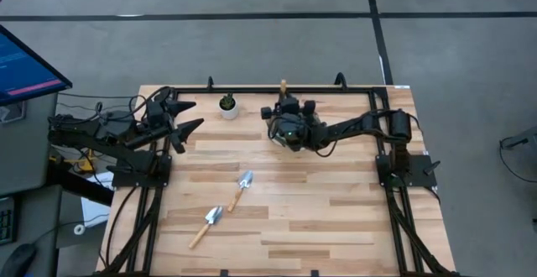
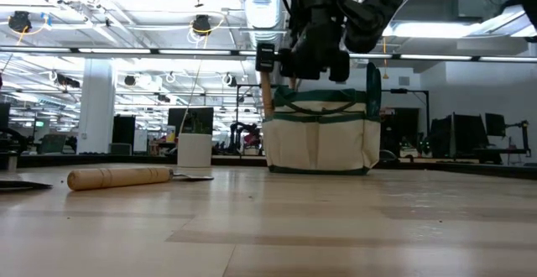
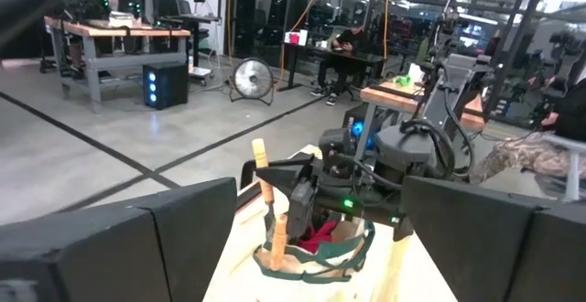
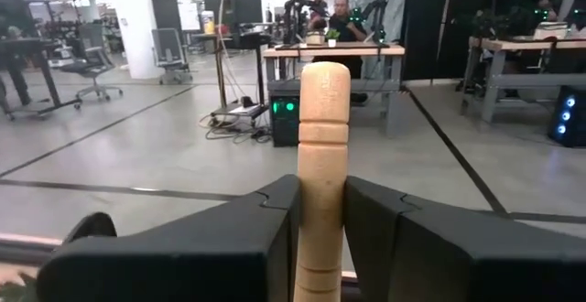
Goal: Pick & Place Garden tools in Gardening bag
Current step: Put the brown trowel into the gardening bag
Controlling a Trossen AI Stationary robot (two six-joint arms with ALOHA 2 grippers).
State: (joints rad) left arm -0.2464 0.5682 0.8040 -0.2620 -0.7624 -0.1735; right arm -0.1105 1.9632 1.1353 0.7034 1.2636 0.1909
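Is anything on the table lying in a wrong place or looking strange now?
Nothing looks damaged or spilled. Two trowels lie flat on the table, apart from the gardening bag. The right gripper holds a trowel handle upright above the bag.

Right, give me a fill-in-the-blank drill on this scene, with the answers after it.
1. The right hand is shut on a trowel's wooden ___.
2. That hand is above the ___.
3. On the open table lie ___ trowels.
4. The left hand waits at the table's left edge with its fingers ___.

Answers: handle; bag; two; open
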